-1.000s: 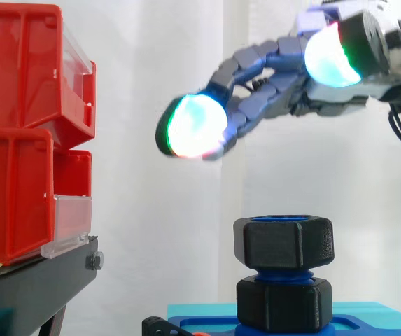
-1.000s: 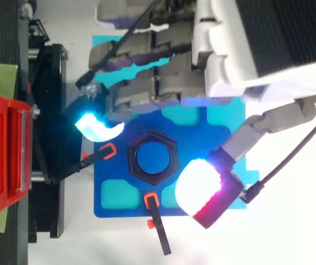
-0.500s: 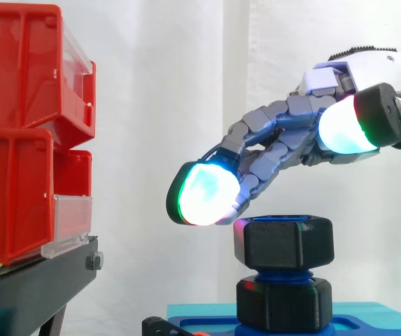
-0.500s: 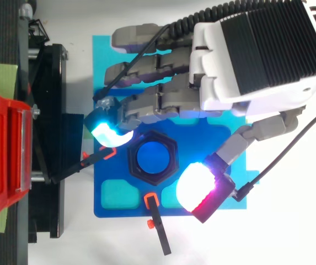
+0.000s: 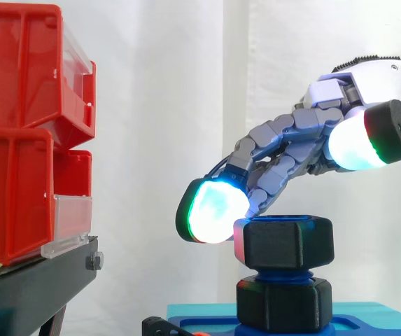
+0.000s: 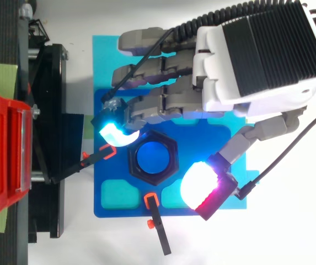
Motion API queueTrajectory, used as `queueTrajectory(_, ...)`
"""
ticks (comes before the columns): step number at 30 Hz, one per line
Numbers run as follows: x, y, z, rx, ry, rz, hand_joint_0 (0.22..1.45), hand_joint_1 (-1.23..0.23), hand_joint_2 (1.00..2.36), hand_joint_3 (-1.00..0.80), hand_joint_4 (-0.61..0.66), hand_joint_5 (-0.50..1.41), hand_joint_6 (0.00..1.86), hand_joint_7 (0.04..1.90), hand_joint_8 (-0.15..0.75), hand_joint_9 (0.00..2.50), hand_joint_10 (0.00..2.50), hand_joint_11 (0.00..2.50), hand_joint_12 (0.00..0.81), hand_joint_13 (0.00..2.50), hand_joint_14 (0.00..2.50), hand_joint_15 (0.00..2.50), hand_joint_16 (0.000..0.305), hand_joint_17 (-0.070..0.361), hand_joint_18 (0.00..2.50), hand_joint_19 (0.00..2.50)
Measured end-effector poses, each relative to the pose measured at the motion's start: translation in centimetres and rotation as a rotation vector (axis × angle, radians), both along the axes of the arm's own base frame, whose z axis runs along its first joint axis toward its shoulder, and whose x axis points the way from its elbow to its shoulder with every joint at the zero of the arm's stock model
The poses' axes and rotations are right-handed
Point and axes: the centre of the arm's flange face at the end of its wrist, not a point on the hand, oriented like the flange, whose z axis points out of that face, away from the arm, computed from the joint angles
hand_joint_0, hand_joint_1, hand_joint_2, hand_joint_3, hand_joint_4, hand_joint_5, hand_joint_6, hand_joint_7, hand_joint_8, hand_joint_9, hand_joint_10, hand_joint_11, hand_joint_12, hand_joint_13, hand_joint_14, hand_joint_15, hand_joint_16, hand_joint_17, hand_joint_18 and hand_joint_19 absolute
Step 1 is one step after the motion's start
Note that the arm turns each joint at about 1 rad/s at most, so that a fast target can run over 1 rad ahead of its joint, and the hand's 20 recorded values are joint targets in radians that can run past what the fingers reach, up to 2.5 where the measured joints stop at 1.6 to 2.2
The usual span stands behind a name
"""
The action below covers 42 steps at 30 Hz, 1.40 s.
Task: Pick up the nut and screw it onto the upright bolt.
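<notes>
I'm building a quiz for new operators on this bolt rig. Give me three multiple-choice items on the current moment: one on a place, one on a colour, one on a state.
1. Where does the upper nut sit? A) in a red bin B) on the blue bolt, above the lower nut C) on the black stand
2. What colour is the base plate? A) red B) yellow C) blue
3. How is the hand? A) open, fingers and thumb apart beside the upper nut B) curled tight round it C) pinching a cable
Answers: 1 B, the side view shows it stacked over the lower nut; 2 C, blue shows round the nuts from above; 3 A, the thumb pad stands clear of the nut.
</notes>
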Motion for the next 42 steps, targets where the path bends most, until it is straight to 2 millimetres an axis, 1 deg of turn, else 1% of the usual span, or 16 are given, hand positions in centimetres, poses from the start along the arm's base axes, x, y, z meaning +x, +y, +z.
queueTrajectory(5, -0.1, -0.3, 0.0, 0.000, 0.003, -0.003, 0.44, -0.29, 1.00, -0.50, 0.16, -0.07, 0.50, 0.72, 0.200, 0.53, 0.00, 0.00, 0.342, 0.34, 0.00, 0.00, 0.043, 0.096, 0.00, 0.00)
queueTrajectory(15, -0.1, -0.4, 0.0, 0.001, 0.008, -0.005, 0.46, -0.31, 1.00, -0.50, 0.22, 0.02, 0.50, 0.99, 0.209, 0.81, 0.00, 0.00, 0.314, 0.53, 0.00, 0.00, 0.039, 0.088, 0.18, 0.08)
queueTrajectory(17, -0.2, -0.5, 0.0, 0.001, 0.008, -0.006, 0.46, -0.31, 1.00, -0.50, 0.22, 0.02, 0.51, 1.01, 0.213, 0.87, 0.00, 0.00, 0.313, 0.55, 0.00, 0.00, 0.039, 0.088, 0.22, 0.08)
queueTrajectory(19, -0.2, -0.5, 0.0, 0.001, 0.006, -0.005, 0.46, -0.31, 1.00, -0.50, 0.20, 0.03, 0.51, 1.07, 0.210, 0.89, 0.00, 0.00, 0.311, 0.58, 0.00, 0.00, 0.039, 0.088, 0.24, 0.10)
queueTrajectory(20, -0.1, -0.5, 0.0, 0.002, 0.006, -0.005, 0.47, -0.31, 1.00, -0.50, 0.18, 0.04, 0.51, 1.11, 0.215, 0.96, 0.00, 0.00, 0.308, 0.60, 0.00, 0.00, 0.039, 0.088, 0.27, 0.11)
queueTrajectory(24, -0.1, -0.5, 0.1, 0.002, 0.003, -0.005, 0.47, -0.32, 1.00, -0.50, 0.14, 0.06, 0.51, 1.17, 0.212, 1.05, 0.00, 0.00, 0.306, 0.67, 0.00, 0.00, 0.038, 0.085, 0.34, 0.14)
queueTrajectory(26, -0.1, -0.5, 0.1, 0.002, 0.002, -0.005, 0.47, -0.32, 1.00, -0.50, 0.18, 0.07, 0.51, 1.20, 0.175, 1.21, 0.00, 0.00, 0.280, 0.72, 0.00, 0.00, 0.037, 0.083, 0.41, 0.16)
queueTrajectory(27, -0.1, -0.6, 0.1, 0.001, 0.001, -0.005, 0.47, -0.32, 1.00, -0.50, 0.18, 0.07, 0.51, 1.21, 0.166, 1.22, 0.00, 0.00, 0.268, 0.74, 0.00, 0.00, 0.037, 0.082, 0.41, 0.17)
queueTrajectory(28, -0.1, -0.6, 0.1, 0.001, 0.002, -0.006, 0.47, -0.32, 1.00, -0.50, 0.18, 0.07, 0.51, 1.22, 0.138, 1.29, 0.00, 0.00, 0.259, 0.75, 0.00, 0.00, 0.036, 0.081, 0.44, 0.18)
queueTrajectory(30, -0.2, -0.7, 0.1, 0.000, 0.002, -0.007, 0.48, -0.33, 1.00, -0.50, 0.17, 0.08, 0.51, 1.24, 0.122, 1.42, 0.00, 0.00, 0.233, 0.82, 0.00, 0.00, 0.033, 0.075, 0.57, 0.23)
queueTrajectory(31, -0.2, -0.8, 0.1, -0.001, 0.003, -0.008, 0.48, -0.33, 1.00, -0.50, 0.16, 0.08, 0.50, 1.25, 0.118, 1.42, 0.00, 0.00, 0.230, 0.83, 0.00, 0.00, 0.033, 0.075, 0.57, 0.23)
queueTrajectory(34, -0.2, -1.1, 0.4, -0.005, -0.003, -0.011, 0.49, -0.34, 1.00, -0.50, 0.11, 0.09, 0.50, 1.37, 0.114, 1.52, 0.00, 0.00, 0.227, 0.86, 0.00, 0.00, 0.032, 0.071, 0.59, 0.26)
queueTrajectory(36, -0.2, -1.4, 0.6, -0.009, -0.007, -0.013, 0.49, -0.34, 1.00, -0.50, 0.09, 0.10, 0.50, 1.48, 0.113, 1.56, 0.00, 0.03, 0.221, 0.91, 0.00, 0.02, 0.030, 0.069, 0.65, 0.30)
queueTrajectory(38, -0.2, -1.7, 0.9, -0.015, -0.008, -0.015, 0.49, -0.34, 1.00, -0.50, 0.07, 0.10, 0.50, 1.53, 0.116, 1.60, 0.00, 0.04, 0.216, 0.94, 0.00, 0.04, 0.030, 0.067, 0.70, 0.31)
queueTrajectory(39, -0.2, -1.8, 1.0, -0.017, -0.006, -0.015, 0.49, -0.35, 1.00, -0.50, 0.07, 0.10, 0.53, 1.49, 0.118, 1.61, 0.00, 0.05, 0.213, 0.99, 0.00, 0.06, 0.029, 0.065, 0.77, 0.33)
queueTrajectory(42, -0.4, -2.2, 1.1, -0.023, 0.001, -0.011, 0.49, -0.35, 1.00, -0.50, 0.05, 0.10, 0.55, 1.45, 0.123, 1.65, 0.00, 0.06, 0.204, 1.06, 0.00, 0.08, 0.028, 0.062, 0.81, 0.36)
